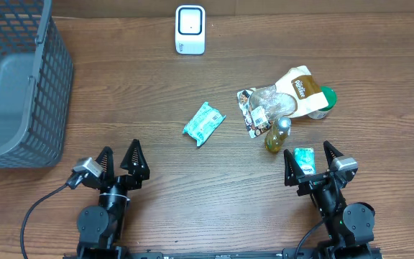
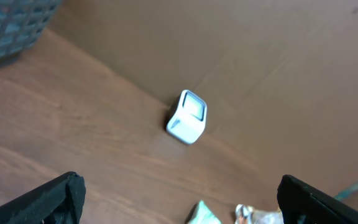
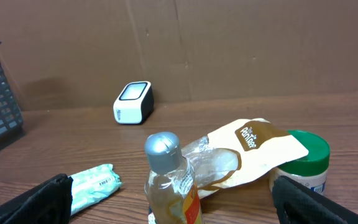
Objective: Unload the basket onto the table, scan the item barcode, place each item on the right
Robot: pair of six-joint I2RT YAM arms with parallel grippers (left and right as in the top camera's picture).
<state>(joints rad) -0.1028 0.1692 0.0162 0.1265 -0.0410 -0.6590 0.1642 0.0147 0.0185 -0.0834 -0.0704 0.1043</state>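
1. Left claw. My left claw [image 1: 121, 151] is fully released: its 2 fingers are spread wide with nothing between them. It sits at the near edge of the table [image 1: 192, 194], on the left. The grey mesh basket [image 1: 20, 79] stands apart from it at the far left.

2. Right claw. My right claw [image 1: 308, 152] is also released, jaws wide, at the near edge on the right. In the overhead view a small teal carton [image 1: 305, 161] lies between its 2 fingers. I cannot tell whether either finger touches the carton. The right wrist view does not show it.

3. Scanner. The white barcode scanner [image 1: 190, 29] stands at the far edge of the table, about mid-width, against the brown backing. It is well apart from both claws and from every item.

4. Items.
- A bottle [image 1: 279, 134] of amber liquid with a silver cap stands just ahead of my right claw.
- Behind it, a tan pouch [image 1: 298, 88] leans over a green-lidded jar [image 1: 326, 101].
- A clear packet [image 1: 254, 111] with a printed card lies against the left side of the pouch.
- A teal packet [image 1: 204, 123] lies flat and alone mid-table, between the scanner and the claws.
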